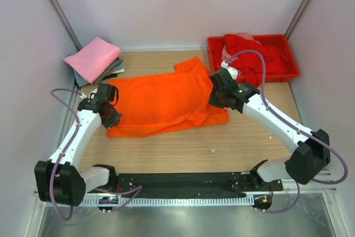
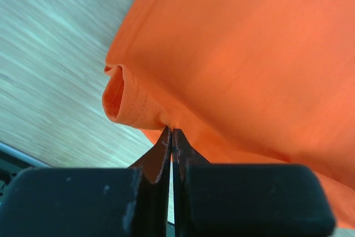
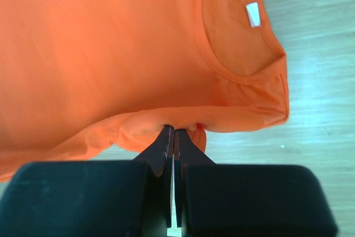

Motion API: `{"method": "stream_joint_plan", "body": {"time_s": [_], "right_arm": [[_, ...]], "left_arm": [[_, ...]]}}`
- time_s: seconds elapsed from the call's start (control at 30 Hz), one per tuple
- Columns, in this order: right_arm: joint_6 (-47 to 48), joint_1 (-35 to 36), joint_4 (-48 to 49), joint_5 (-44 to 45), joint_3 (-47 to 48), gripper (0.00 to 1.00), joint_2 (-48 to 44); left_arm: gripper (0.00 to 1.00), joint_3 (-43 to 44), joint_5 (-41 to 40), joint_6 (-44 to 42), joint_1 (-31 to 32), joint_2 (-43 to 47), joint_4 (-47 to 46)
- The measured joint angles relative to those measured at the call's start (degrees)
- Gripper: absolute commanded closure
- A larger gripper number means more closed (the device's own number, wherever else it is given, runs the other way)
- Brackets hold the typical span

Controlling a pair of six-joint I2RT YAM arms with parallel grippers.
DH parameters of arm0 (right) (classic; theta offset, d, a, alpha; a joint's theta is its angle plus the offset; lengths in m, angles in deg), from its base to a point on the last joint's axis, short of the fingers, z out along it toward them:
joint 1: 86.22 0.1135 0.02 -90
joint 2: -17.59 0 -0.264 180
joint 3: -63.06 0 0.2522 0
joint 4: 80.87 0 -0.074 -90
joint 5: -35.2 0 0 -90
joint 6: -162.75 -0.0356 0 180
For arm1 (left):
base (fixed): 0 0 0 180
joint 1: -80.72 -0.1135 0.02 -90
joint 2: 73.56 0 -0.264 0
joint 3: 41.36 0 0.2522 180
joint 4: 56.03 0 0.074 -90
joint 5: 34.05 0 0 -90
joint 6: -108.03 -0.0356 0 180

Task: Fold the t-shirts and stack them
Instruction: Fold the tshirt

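Observation:
The bright orange t-shirt (image 1: 166, 101) lies spread across the middle of the wooden table. My left gripper (image 1: 114, 118) is shut on its left edge, pinching a curled hem (image 2: 119, 95) at the fingertips (image 2: 171, 132). At the right side, my right gripper (image 1: 217, 99) is shut on a bunched fold of the same orange t-shirt (image 3: 111, 43), below the neck opening with its white label (image 3: 252, 14). A folded pink t-shirt (image 1: 93, 58) rests on a grey one (image 1: 115, 70) at the back left. A red t-shirt (image 1: 252, 54) is heaped in the tray.
The red plastic tray (image 1: 292, 70) stands at the back right corner. White walls close in on the left, right and back. Bare wood (image 1: 222, 148) shows between the orange shirt and the black base rail (image 1: 177, 181) at the near edge.

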Motion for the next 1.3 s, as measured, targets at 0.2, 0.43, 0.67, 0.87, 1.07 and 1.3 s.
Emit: {"method": "stream_joint_plan", "body": {"time_s": [0.2,0.43,0.67,0.87,1.07,1.3], "right_arm": [[3.3,-1.2,1.0,-1.6,5.4,0.99,7.1],[5.8,-3.8,1.8,-2.9,10.1,0.99,13.3],[7.6,-6.3,3.9,-3.5,16.5,0.71,25.3],[8.4,-8.8,3.3,-2.4,22.1,0.45,34.2],[7.4,-12.1,3.1,0.2,19.8,0.29,32.1],[4.4,-12.9,6.6,-2.7,-1.4,0.23,13.8]], "left_arm": [[1.00,2.2,0.2,-2.6,-2.9,-5.0,-1.8],[1.00,3.0,1.1,-4.8,-5.6,-10.9,-4.1],[0.98,5.2,1.5,-5.1,-7.3,-20.5,-7.5],[0.76,12.4,5.3,-6.7,-7.8,-30.4,-9.4],[0.29,16.4,7.0,-9.1,-7.8,-28.8,-9.4],[0.26,10.5,6.2,-8.9,-7.8,-11.8,-9.0]]}}
